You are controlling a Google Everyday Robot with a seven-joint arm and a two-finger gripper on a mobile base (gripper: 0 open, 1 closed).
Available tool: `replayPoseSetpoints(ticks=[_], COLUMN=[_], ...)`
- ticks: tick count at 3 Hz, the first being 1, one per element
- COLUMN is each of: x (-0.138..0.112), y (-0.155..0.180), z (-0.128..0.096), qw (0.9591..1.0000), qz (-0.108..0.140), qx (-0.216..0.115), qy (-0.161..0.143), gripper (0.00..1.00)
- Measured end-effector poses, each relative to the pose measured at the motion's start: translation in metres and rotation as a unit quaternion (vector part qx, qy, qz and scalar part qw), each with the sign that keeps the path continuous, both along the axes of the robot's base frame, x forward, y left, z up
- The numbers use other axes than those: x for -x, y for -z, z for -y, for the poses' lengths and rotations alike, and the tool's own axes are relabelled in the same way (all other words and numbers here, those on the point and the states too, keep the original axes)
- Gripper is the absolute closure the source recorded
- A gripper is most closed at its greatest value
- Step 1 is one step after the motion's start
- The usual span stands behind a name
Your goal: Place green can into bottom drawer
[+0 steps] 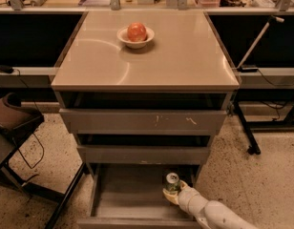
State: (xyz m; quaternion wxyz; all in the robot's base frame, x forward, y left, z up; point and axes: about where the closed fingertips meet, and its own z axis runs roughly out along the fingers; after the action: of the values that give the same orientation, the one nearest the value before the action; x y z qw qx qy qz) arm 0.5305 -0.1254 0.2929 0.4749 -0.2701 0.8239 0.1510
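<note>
We log the gripper (173, 196) at the right of the open bottom drawer (123, 199), fingers grasping the upright can (172, 180).

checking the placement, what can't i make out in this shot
- Camera view: whether the green can rests on the bottom drawer floor; the end effector, at the drawer's right, covers its base.
- Camera view: the arm, cut off by the bottom edge.
</note>
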Motion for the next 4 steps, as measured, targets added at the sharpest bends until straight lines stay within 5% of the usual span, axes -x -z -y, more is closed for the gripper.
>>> replayPoseSetpoints(ticks=[1,3,4], x=[0.0,0.006,0.019], y=[0.0,0.08,0.109], z=[-0.001,-0.011,-0.019], qw=[1.0,0.9939,0.9904], qz=[-0.006,-0.104,-0.13], qx=[0.001,0.037,0.044], qy=[-0.005,-0.012,-0.02], gripper=[1.0,1.0,1.0])
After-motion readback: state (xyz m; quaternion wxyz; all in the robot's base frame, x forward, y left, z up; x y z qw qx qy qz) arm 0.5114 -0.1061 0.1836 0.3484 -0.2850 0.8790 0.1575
